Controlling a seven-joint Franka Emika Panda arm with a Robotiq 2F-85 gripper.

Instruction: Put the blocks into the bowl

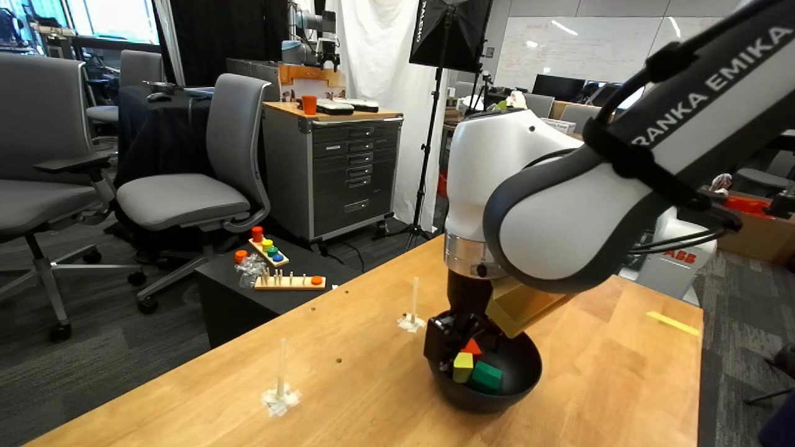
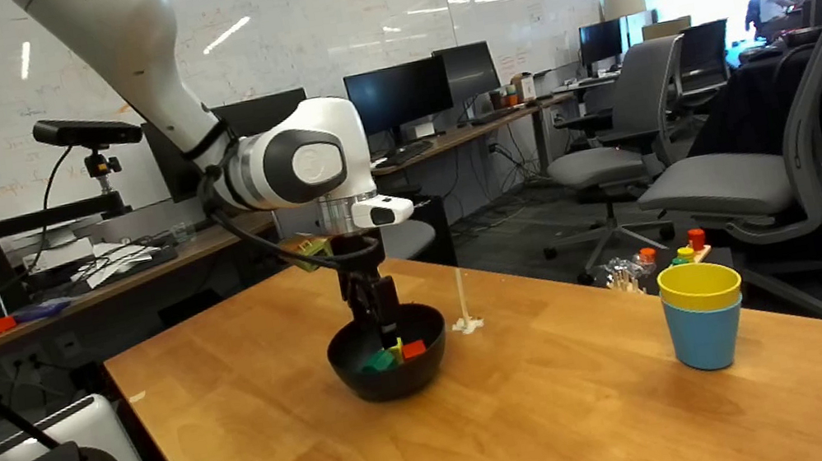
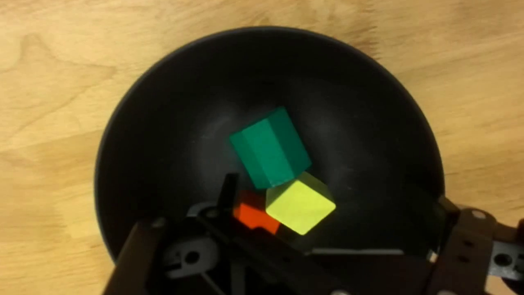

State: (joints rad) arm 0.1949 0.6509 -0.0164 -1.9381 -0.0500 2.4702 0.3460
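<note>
The black bowl [image 1: 478,397] stands on the wooden table, seen in both exterior views, and fills much of the wrist view. Inside it lie three blocks: green [image 3: 268,151], yellow [image 3: 301,209] and red-orange [image 3: 254,217]. The yellow block sits tilted against the green and red-orange ones. My gripper [image 3: 337,196] reaches down into the bowl with its jaws wide apart. One of its fingers [image 3: 227,192] stands beside the red-orange block and covers part of it; the opposite one is near the bowl's right rim. Nothing is gripped. In an exterior view the gripper [image 2: 384,327] points straight down.
Two thin white rods [image 1: 281,366] stand upright, taped to the table; the nearer-to-bowl rod [image 2: 462,297] is close to the bowl. A yellow cup [image 2: 700,285] is stacked in a blue cup [image 2: 703,338]. A yellow part [image 1: 522,310] juts out beside the wrist.
</note>
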